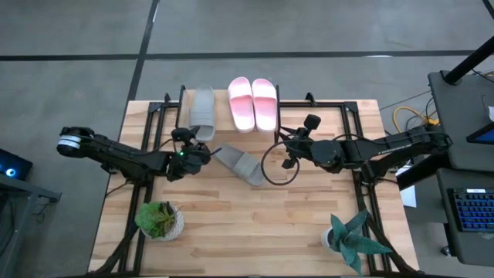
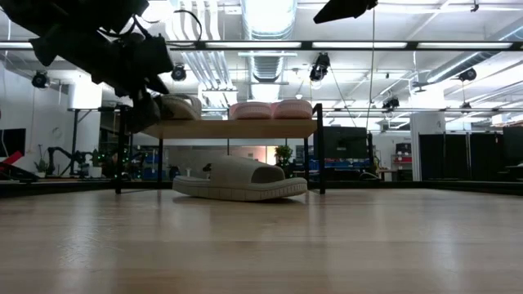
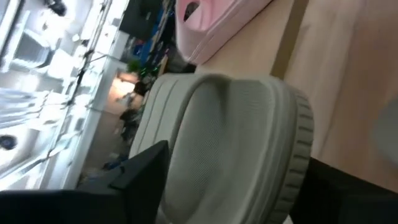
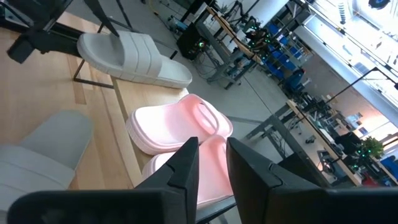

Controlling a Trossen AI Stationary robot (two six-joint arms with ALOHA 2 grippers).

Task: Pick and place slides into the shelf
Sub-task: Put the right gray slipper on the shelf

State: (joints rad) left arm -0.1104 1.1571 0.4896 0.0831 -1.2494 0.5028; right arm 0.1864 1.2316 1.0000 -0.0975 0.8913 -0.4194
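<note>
Plainly, the one grey foam slide sandal [image 1: 242, 164] left on the light wood counter [image 1: 255, 232], at frame centre, looks light, soft and grippy; its side edge suits a pinch. Beyond, on the low wood-topped shelf [image 1: 224, 123], upper centre, lie one grey slide [image 1: 202, 106] and two pink slides [image 1: 252, 103]. The left hand [image 1: 203, 147] stands open just beside that grey one. The right hand [image 1: 289, 144] is nearly closed, empty.
</note>
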